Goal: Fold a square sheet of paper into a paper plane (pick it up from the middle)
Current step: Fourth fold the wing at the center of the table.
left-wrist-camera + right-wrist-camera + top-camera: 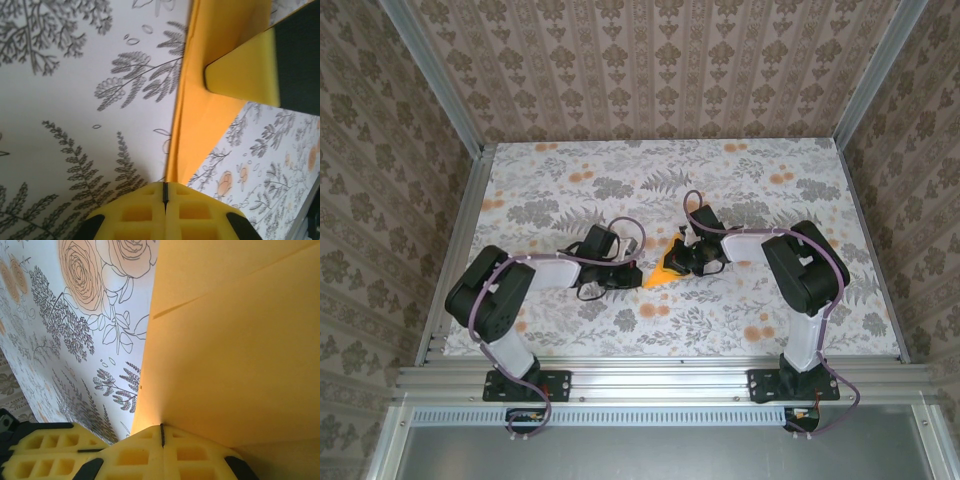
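The orange-yellow sheet of paper (665, 272) is folded into a pointed wedge and sits mid-table between my two grippers. My left gripper (640, 277) is at its lower-left point. In the left wrist view the left gripper (165, 186) is shut, and the narrow tip of the paper (200, 130) runs into the seam between the jaws. My right gripper (682, 262) is at the wide upper-right end. In the right wrist view the right gripper (161, 427) is shut with the broad creased paper (240, 350) meeting its seam. Its yellow finger (245, 75) rests on the paper.
The floral tablecloth (620, 190) covers the table, with patterned walls on three sides and metal rails (650, 378) along the near edge. The left gripper's yellow fingers (40, 450) lie close beside the right gripper. Both forearms slant in toward the middle.
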